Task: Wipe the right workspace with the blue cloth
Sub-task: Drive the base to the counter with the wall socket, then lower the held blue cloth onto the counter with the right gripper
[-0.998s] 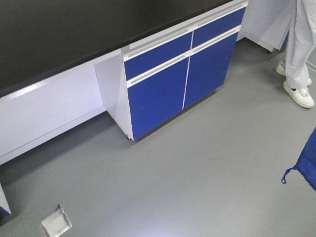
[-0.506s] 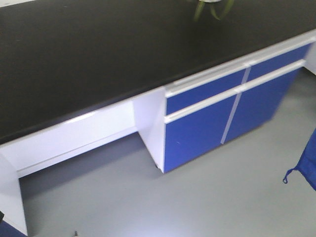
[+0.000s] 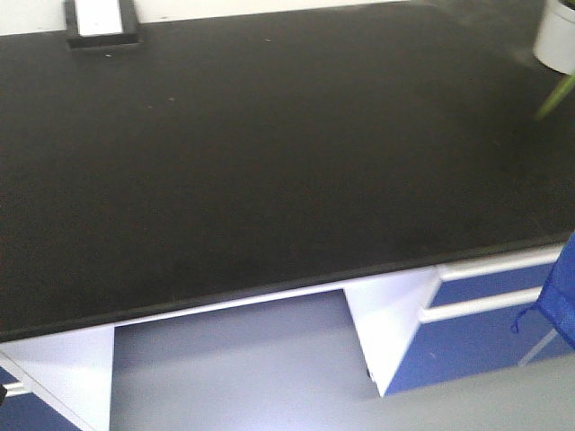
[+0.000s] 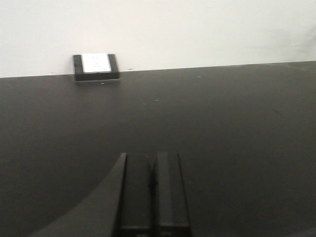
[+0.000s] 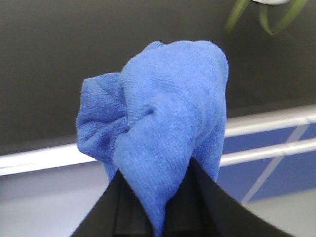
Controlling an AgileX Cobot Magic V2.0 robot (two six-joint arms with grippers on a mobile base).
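The right workspace is a wide matte black benchtop that fills most of the front view; it also spreads across the left wrist view. The blue cloth bunches up in the right wrist view, and my right gripper is shut on its lower fold, short of the bench's front edge. A corner of the cloth hangs at the right border of the front view. My left gripper is shut and empty, with its dark fingers pressed together above the benchtop.
A small black box with a white face sits at the back left of the bench by the wall. A white pot with green leaves stands at the back right. Blue cabinet fronts and a knee gap lie under the bench.
The view has swung up and closed in on the bench: floor and cabinet doors slid down and to the right but stay partly in frame, and the black top now fills most of it. The cloth corner stays at right.
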